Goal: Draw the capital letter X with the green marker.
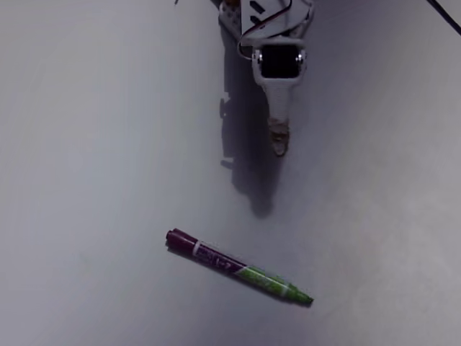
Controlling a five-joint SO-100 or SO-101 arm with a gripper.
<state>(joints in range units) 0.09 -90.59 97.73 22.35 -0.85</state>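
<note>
The green marker lies flat on the white surface in the fixed view, low and centre. Its dark purple rear end points up-left and its green tip points down-right. It has a white label band near the purple end. My gripper hangs from the top of the view, white, with its fingers together and pointing down. It is well above and to the right of the marker and touches nothing. It holds nothing.
The white drawing surface fills the view. The arm's shadow falls left of and below the gripper. A dark cable crosses the top right corner.
</note>
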